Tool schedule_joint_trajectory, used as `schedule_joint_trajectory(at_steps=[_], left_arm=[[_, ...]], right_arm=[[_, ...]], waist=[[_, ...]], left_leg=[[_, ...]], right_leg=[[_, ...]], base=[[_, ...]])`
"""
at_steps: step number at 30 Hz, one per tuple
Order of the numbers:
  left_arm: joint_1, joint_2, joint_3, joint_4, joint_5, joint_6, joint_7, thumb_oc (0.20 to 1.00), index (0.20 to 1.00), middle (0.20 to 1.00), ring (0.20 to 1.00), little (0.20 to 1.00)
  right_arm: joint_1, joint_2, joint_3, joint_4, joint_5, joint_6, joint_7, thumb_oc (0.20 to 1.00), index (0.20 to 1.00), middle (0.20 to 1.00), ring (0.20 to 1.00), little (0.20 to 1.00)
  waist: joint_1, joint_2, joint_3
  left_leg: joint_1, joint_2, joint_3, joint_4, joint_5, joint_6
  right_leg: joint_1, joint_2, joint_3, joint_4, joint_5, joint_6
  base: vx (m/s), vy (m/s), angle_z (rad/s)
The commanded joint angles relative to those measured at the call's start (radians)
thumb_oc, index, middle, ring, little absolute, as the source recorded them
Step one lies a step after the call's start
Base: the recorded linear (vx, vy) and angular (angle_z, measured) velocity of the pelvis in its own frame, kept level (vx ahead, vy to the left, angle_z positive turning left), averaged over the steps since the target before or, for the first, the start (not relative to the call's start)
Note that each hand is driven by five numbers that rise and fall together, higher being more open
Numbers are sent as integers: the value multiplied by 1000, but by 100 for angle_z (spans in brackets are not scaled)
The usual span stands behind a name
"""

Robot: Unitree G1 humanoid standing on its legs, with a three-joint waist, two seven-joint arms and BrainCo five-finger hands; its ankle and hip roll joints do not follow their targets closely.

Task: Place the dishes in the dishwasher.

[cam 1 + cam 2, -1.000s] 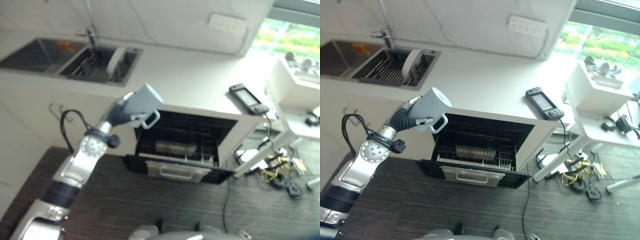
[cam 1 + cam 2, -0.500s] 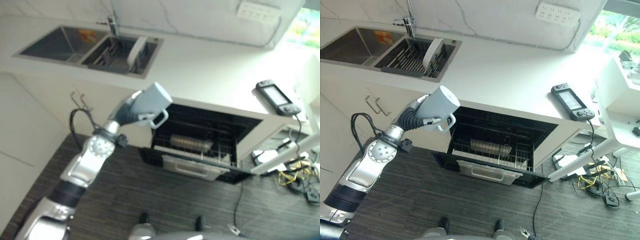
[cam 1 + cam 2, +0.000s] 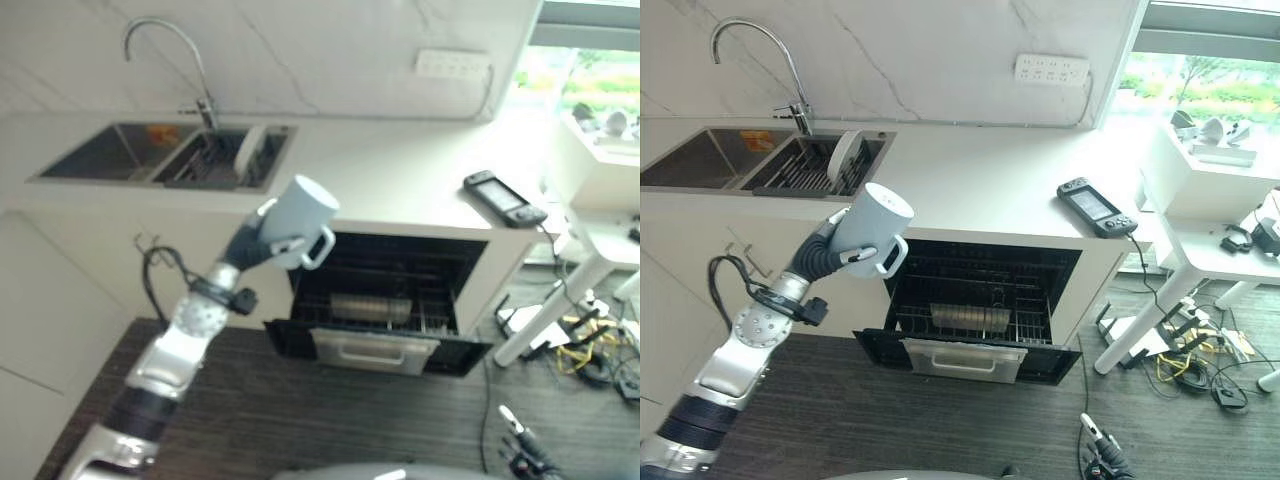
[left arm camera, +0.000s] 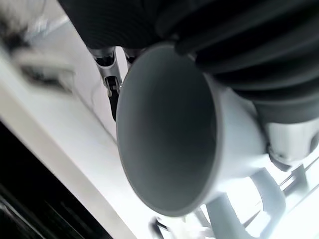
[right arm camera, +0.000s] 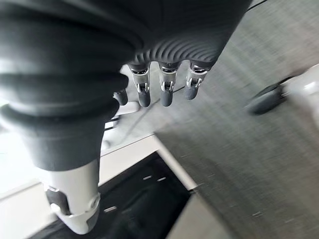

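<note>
The left hand has its fingers curled round a pale blue ceramic mug with a loop handle, carried in the air, tilted, beside the counter edge and left of the open black dishwasher. Its wire rack sits pulled forward, likely to receive it. The right hand hangs with relaxed fingers over the dark floor

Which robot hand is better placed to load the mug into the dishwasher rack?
Left. The left robot hand already grips the pale mug, held just beside the open dishwasher. The right robot hand holds nothing, its fingers hanging relaxed.
</note>
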Motion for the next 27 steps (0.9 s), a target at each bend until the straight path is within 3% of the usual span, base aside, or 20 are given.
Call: schedule_joint_trajectory(at_steps=[1, 4, 7, 11, 13, 18, 20, 22, 25, 27], left_arm=[[-39, -52, 83, 75, -384, -90, -26, 200, 200, 200, 200, 200], [-3, -131, 90, 100, -394, -127, -8, 200, 200, 200, 200, 200], [11, -163, 94, 115, -377, -160, 64, 200, 200, 200, 200, 200], [-9, -162, 88, 107, -234, -187, 148, 200, 200, 200, 200, 200], [-16, -142, 79, 96, -130, -213, 219, 200, 200, 200, 200, 200], [4, -144, 16, 29, -297, -204, -40, 200, 200, 200, 200, 200], [-2, -141, -25, 15, -456, -149, -211, 200, 200, 200, 200, 200], [-13, -150, -69, -4, -642, -36, -393, 200, 200, 200, 200, 200], [-22, -154, -109, -28, -788, 54, -522, 200, 200, 200, 200, 200], [-18, -145, -119, -38, -808, 81, -579, 200, 200, 200, 200, 200]], right_arm=[[-21, 12, -26, -309, 4, -91, -93, 1000, 1000, 1000, 1000, 1000], [-4, 11, -46, -575, -61, -93, -105, 1000, 1000, 1000, 1000, 1000], [-11, 2, -54, -774, -94, -151, 20, 1000, 1000, 1000, 1000, 1000], [-48, -24, -18, -936, -73, -148, 158, 1000, 1000, 1000, 1000, 1000], [-71, -52, 21, -1004, -63, -115, 167, 1000, 1000, 1000, 1000, 1000], [-125, -60, 127, -1068, -43, -76, 173, 1000, 1000, 1000, 1000, 1000], [-148, -73, 151, -1074, -8, -52, 188, 1000, 1000, 1000, 1000, 1000], [-185, -88, 183, -1068, 33, -20, 206, 1000, 1000, 1000, 1000, 1000], [-223, -120, 207, -1073, 75, 5, 224, 1000, 1000, 1000, 1000, 1000], [-232, -133, 211, -1077, 90, 8, 230, 1000, 1000, 1000, 1000, 1000]], waist=[[-53, -42, 5], [-83, -45, 5], [-98, -41, 1], [-97, -43, -12], [-90, -43, -19], [-68, -36, -22], [-65, -29, -24], [-59, -21, -28], [-54, -17, -37], [-51, -15, -41]], left_leg=[[-22, 2, 21, 40, -42, 26], [-13, -2, 39, 31, -42, 33], [-7, -10, 52, 30, -48, 39], [-2, -13, 60, 17, -52, 43], [-1, -13, 59, 14, -52, 44], [-4, -9, 54, 8, -45, 38], [-2, -5, 54, 6, -43, 36], [-2, -3, 51, 6, -43, 33], [0, -2, 51, 6, -46, 32], [-1, -4, 50, 6, -47, 31]], right_leg=[[0, -87, -44, 16, -10, 59], [-13, -86, -25, 18, -5, 57], [-19, -88, -7, 16, -4, 58], [-32, -92, 5, 11, 3, 68], [-34, -89, 7, 10, 2, 66], [-34, -86, 0, 7, 7, 61], [-31, -84, -6, 7, 5, 61], [-28, -87, -15, 7, 6, 61], [-25, -90, -25, 7, 5, 62], [-26, -91, -28, 7, 6, 63]], base=[[-85, -68, -33], [-68, -2, -26], [-53, 29, -25], [-54, -13, -13], [-37, -18, -1], [0, 0, 0], [3, 16, 0], [14, 47, 0], [10, 35, 3], [4, 20, 10]])
